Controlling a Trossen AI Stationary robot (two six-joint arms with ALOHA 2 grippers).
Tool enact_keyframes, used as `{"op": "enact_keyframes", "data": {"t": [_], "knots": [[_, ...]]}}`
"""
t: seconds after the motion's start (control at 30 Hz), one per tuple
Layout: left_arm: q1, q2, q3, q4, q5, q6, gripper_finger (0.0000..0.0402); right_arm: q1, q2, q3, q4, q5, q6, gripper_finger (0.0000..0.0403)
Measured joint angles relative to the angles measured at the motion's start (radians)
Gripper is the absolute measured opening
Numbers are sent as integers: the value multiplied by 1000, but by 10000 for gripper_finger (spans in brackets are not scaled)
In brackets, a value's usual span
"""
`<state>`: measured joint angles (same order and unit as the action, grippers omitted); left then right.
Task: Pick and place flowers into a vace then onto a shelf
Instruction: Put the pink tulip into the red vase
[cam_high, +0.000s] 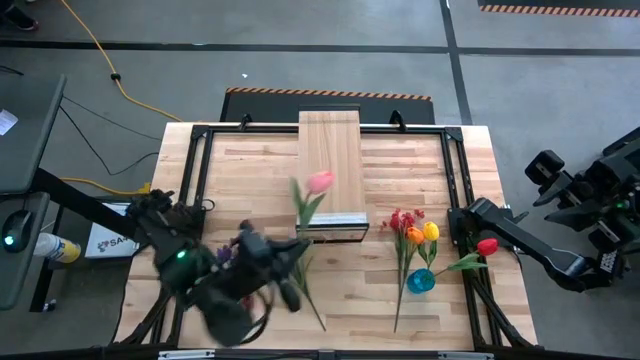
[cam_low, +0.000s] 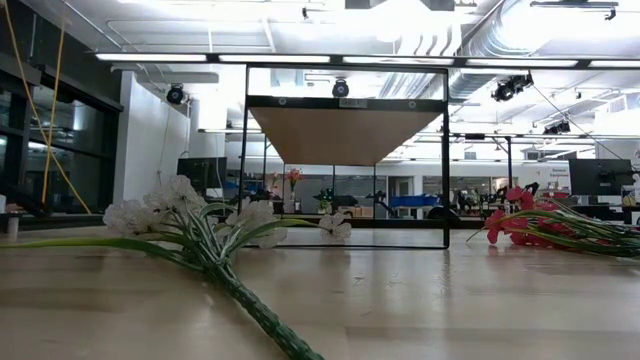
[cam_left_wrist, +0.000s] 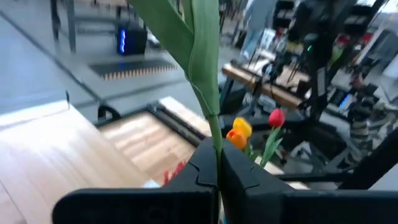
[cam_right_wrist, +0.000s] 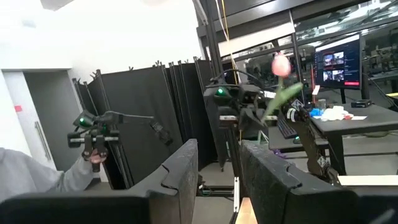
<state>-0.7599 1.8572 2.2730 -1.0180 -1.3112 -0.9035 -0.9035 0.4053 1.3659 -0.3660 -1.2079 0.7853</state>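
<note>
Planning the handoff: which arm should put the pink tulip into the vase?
Left. The left gripper is shut on the pink tulip stem. The right gripper sits by the right table edge near the vase, holding nothing, but would first need a handover.

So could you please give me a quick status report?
Left pincer shut on pink tulip. Right pincer open, waiting. Vase unblocked.

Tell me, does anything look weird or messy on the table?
Yes. The white flowers lie flat on the table, not in the blue vase. The left gripper holds a pink tulip up in the air.
</note>
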Motion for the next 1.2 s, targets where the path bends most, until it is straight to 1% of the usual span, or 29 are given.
{"op": "enact_keyframes", "data": {"t": [0.17, 0.23, 0.3, 0.5, 0.9, 1.03, 1.2], "knots": [[-111, -5, 0, 5, -186, 10, 32, 0, 0, 0, 0, 1, -7, 114], [-145, -5, 0, 5, -233, 10, 32, 0, 0, 0, 0, 6, -8, 114], [-175, -5, 0, 6, -259, 10, 32, 0, 0, 0, 0, 20, -8, 114], [-223, -4, 0, 6, -262, 21, 32, 0, 0, 0, 0, 35, -8, 114], [-282, -4, 0, -6, -261, 167, 32, 0, 0, 0, 0, 53, -9, 114], [-285, -3, 0, -7, -261, 201, 32, 0, 0, 0, 0, 55, -9, 114], [-283, -3, 0, -11, -260, 247, 32, 0, 0, 0, 0, 105, -9, 114]]}}
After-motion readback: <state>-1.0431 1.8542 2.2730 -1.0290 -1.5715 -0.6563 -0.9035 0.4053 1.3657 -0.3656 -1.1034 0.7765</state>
